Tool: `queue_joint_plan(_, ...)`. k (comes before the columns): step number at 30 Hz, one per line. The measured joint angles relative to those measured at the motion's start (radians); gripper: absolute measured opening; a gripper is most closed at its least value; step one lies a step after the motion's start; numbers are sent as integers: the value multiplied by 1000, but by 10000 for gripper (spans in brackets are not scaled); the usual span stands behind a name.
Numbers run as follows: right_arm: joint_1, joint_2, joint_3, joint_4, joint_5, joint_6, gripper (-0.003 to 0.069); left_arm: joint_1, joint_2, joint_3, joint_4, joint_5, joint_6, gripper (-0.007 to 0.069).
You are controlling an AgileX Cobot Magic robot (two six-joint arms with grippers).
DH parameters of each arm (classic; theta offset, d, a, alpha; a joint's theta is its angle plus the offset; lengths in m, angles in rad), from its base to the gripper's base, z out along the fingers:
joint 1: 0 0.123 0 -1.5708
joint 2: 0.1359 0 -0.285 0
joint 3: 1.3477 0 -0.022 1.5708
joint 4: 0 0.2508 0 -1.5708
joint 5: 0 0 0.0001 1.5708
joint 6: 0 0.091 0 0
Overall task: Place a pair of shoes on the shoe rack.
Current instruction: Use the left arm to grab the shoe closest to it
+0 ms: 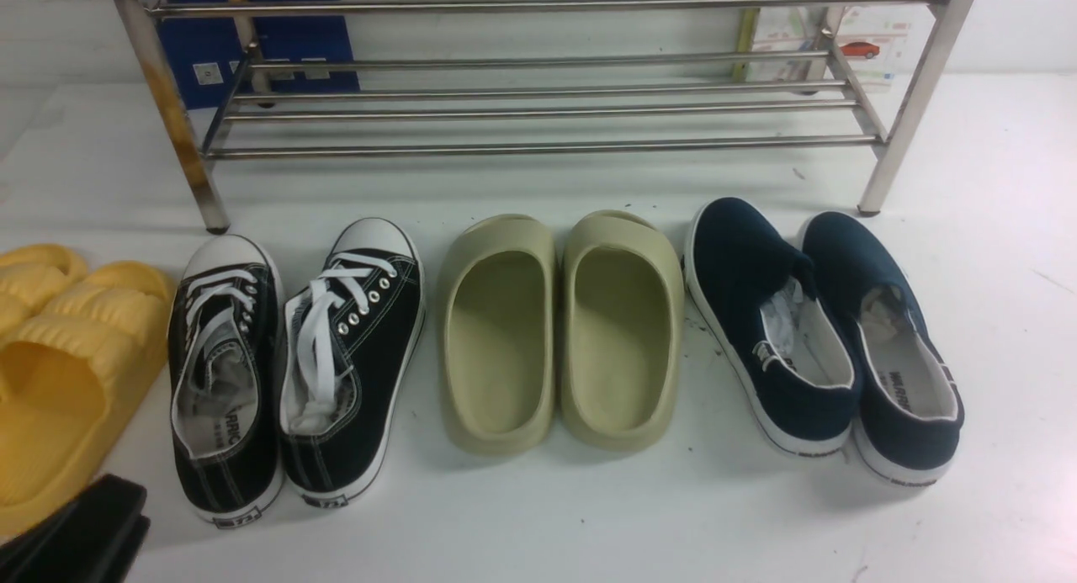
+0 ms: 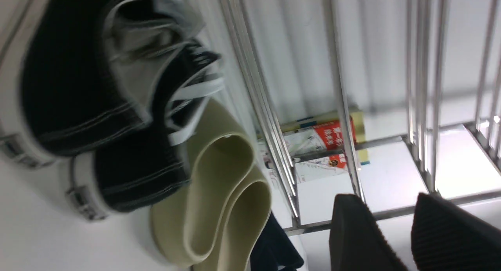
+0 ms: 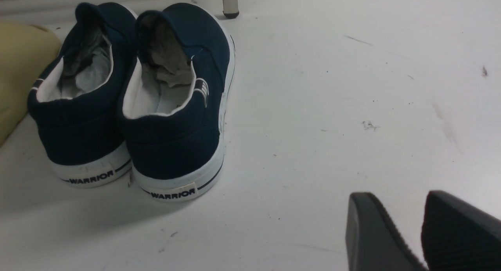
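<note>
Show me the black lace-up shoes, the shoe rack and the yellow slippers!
black lace-up shoes (image 1: pixel 385 343): front view, one shoe's canvas side.
shoe rack (image 1: pixel 538 146): front view, lowest front bar.
yellow slippers (image 1: pixel 88 318): front view, ribbed strap.

The left gripper (image 2: pixel 387 204) has two thick black fingers (image 2: pixel 354 236) with rounded ends and rows of tiny ridges. The right gripper (image 3: pixel 399 196) has the same black ridged fingers (image 3: pixel 458 232). Both look dull and dark.
</note>
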Motion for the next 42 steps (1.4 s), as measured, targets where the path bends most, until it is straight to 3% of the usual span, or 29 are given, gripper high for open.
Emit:
queue_joint_plan(6,0,0,0,0,0,0,239,0,63,-202,59,72,199,211)
queue_joint_plan(11,0,0,0,0,0,0,239,0,293,-347,262,266,229,73)
queue_joint_plan(12,0,0,0,0,0,0,239,0,400,-425,375,384,232,1)
queue_joint_plan(13,0,0,0,0,0,0,239,0,400,-435,375,384,232,1)
queue_joint_plan(16,0,0,0,0,0,0,239,0,591,-595,618,632,235,-13)
queue_joint_plan(21,0,0,0,0,0,0,239,0,759,-756,793,840,236,-13)
queue_joint_plan(31,0,0,0,0,0,0,239,-35,995,-906,822,967,220,-13)
queue_joint_plan(37,0,0,0,0,0,0,239,-152,1217,-994,1028,969,55,-13)
queue_joint_plan(42,0,0,0,0,0,0,239,-161,1372,-1004,1108,912,-81,6)
